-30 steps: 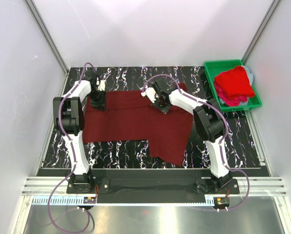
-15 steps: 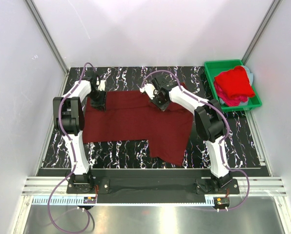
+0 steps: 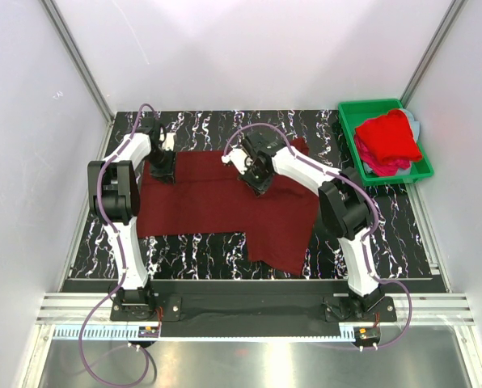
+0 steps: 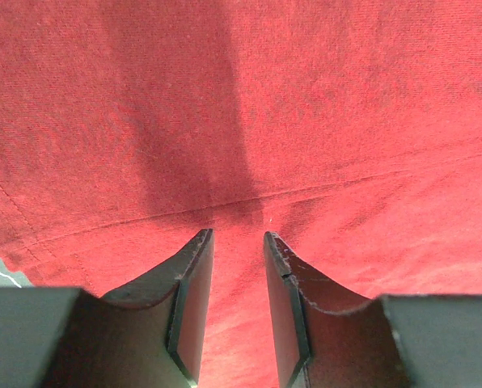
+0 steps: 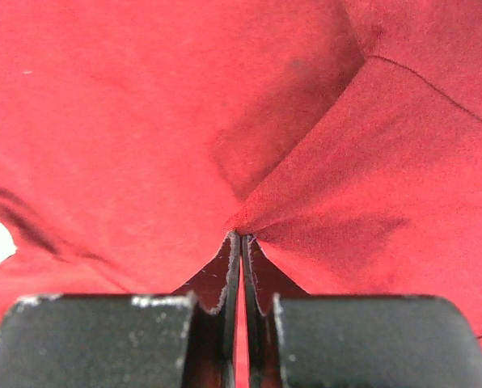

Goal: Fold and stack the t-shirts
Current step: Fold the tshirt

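Observation:
A dark maroon t-shirt [image 3: 217,202] lies spread on the black marbled table [image 3: 192,246]. My left gripper [image 3: 162,168] rests on its far left corner; in the left wrist view [image 4: 237,234] its jaws stand a little apart over flat cloth [image 4: 306,97] with a seam line. My right gripper [image 3: 257,179] is over the shirt's far middle. In the right wrist view [image 5: 241,236] it is shut on a pinch of the cloth [image 5: 103,121], with folds running out from the tips. Bright red shirts [image 3: 389,137] and a pink one [image 3: 384,169] lie piled in the bin.
A green plastic bin [image 3: 348,128] stands at the table's far right corner. White walls and metal posts close in the table on three sides. The shirt's lower right flap [image 3: 281,242] reaches toward the near edge.
My right gripper has moved a little left with the pinched cloth, drawing the shirt's far right part inward. The left arm has not moved.

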Motion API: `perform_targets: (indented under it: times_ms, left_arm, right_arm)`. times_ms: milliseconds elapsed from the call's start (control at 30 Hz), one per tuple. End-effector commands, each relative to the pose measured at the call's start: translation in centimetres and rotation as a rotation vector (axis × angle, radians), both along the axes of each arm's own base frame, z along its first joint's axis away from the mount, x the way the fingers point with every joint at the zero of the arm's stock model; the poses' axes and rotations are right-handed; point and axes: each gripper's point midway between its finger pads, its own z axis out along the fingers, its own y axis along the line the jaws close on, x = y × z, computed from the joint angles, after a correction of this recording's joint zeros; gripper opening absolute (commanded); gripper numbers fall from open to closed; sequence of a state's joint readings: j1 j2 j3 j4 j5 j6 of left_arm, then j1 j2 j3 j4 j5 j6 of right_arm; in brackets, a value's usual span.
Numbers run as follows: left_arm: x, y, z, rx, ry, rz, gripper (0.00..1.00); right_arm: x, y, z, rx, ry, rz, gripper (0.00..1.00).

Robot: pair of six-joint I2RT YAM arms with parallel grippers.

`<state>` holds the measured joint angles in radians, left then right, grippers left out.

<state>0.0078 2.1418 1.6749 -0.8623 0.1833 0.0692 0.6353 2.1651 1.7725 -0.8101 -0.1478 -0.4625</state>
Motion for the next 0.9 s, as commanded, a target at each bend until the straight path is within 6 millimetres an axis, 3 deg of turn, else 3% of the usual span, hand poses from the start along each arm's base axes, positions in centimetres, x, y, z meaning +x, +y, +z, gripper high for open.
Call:
perform_targets:
  times_ms: [0,167,267,300,367,500,567,667,700,800,833,867]
  left_arm:
    - [1.3,-0.3,2.5,-0.009,-0.082,0.005,0.37]
    - [1.4,-0.2,2.7,-0.010,-0.087,0.005,0.37]
    - [1.3,-0.3,2.6,-0.009,-0.085,0.005,0.37]
    - [1.2,-0.2,2.7,-0.009,-0.087,0.005,0.37]
    - [1.2,-0.3,2.7,-0.010,-0.085,0.003,0.37]
    - [1.1,-0.2,2.8,-0.003,-0.089,0.002,0.37]
    - [1.0,-0.2,2.9,-0.002,-0.090,0.003,0.37]
    - [1.0,-0.1,2.8,-0.001,-0.087,0.003,0.37]
    - [1.0,0.0,2.8,0.001,-0.086,0.003,0.37]
    - [1.2,-0.1,2.8,0.000,-0.083,-0.009,0.38]
    - [1.4,-0.3,3.1,-0.007,-0.090,-0.013,0.38]
    - [1.4,-0.4,3.3,-0.014,-0.092,-0.020,0.39]
  right_arm:
    - [-1.1,0.8,4.2,0.070,-0.032,0.011,0.05]
    - [-1.6,0.4,4.5,0.064,-0.027,0.019,0.05]
    - [-2.1,0.1,3.2,0.040,0.015,0.023,0.18]
    - [-2.3,0.1,2.9,0.032,0.031,0.025,0.34]
    - [-2.3,0.1,2.0,0.022,0.052,0.008,0.46]
    - [-1.6,0.0,2.4,0.026,0.016,-0.022,0.50]
    - [-0.4,0.1,3.7,0.057,-0.037,-0.052,0.51]
    - [2.4,-1.5,5.3,0.102,-0.066,-0.179,0.52]
    - [4.2,-3.1,6.1,0.123,-0.085,-0.242,0.52]
    - [6.5,-5.7,6.6,0.164,-0.084,-0.362,0.51]
    - [7.9,-7.9,6.7,0.179,-0.086,-0.427,0.51]
    - [8.6,-8.9,6.5,0.195,-0.076,-0.471,0.51]
